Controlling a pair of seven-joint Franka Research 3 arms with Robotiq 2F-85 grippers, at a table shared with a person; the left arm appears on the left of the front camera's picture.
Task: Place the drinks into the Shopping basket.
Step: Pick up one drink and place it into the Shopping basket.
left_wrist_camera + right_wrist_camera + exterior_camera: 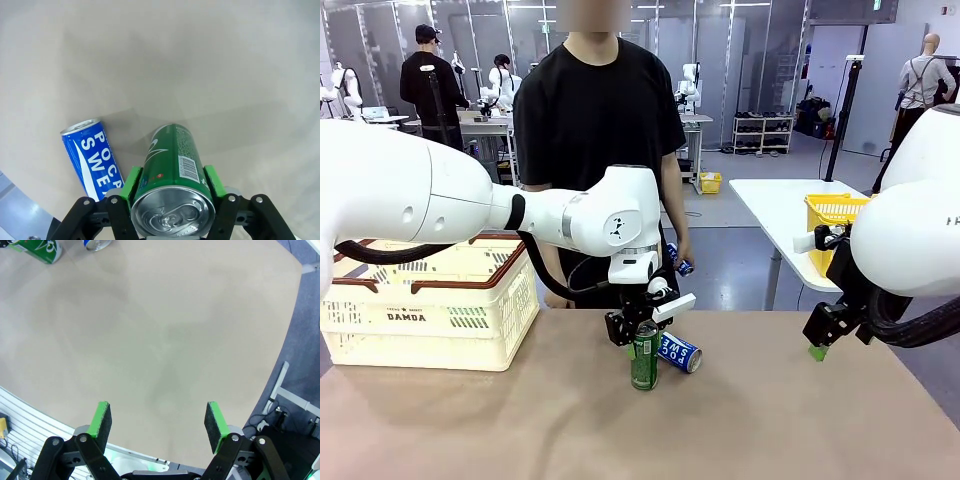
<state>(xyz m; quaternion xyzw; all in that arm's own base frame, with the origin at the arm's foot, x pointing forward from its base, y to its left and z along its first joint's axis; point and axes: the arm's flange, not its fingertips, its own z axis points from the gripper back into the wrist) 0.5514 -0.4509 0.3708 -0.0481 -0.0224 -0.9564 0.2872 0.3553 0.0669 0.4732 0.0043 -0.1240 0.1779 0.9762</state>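
Front view: the left gripper clamps the upright green can near the table's far edge. A blue can lies just beside it, and the person's hand holds another. The basket at the far left corner looks empty, though its floor is hidden. So the first can looks only just picked up.

Left wrist view: the green pads squeeze the green can near its top.

Right wrist view: the right gripper gapes wide, holding nothing.

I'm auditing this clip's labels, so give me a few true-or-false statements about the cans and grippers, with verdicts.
1. The left gripper is shut on the green can. True.
2. The blue can on the table stands upright. False: it lies on its side.
3. The right gripper holds a can. False: it is open and empty.
4. The Shopping basket sits on the robot's left side of the table. True.
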